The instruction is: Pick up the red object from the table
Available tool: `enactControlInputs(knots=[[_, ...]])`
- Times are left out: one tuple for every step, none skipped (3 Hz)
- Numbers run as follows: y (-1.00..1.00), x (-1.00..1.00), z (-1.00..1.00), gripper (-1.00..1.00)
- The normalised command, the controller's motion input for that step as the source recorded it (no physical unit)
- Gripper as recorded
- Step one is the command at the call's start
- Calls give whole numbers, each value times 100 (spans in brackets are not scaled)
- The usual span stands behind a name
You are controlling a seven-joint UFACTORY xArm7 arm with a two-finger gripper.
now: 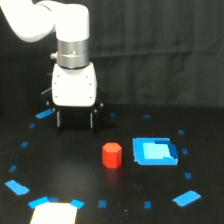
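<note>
Underneath everything lies the table (125,200), flat and black, dotted with small blue tape squares (102,204) and longer blue strips (186,198); behind it hangs a dark curtain (160,50); a pale patch (54,214) sits at the near edge. Near the middle stands the red object (112,155), upright, just beside a flat blue piece (154,151) on the exterior view's right. Behind it, toward the exterior view's left, the gripper (75,120) holds its dark fingers (92,120) spread apart around nothing.

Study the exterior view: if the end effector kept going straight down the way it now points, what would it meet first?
Probably the bare table. The end effector points downward, and the red object sits toward the exterior view's right of that line, though depth is unclear.
</note>
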Motion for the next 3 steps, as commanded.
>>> enactControlInputs(knots=[[-100,100,-100,100],[-56,100,-100,38],[-100,100,-100,100]])
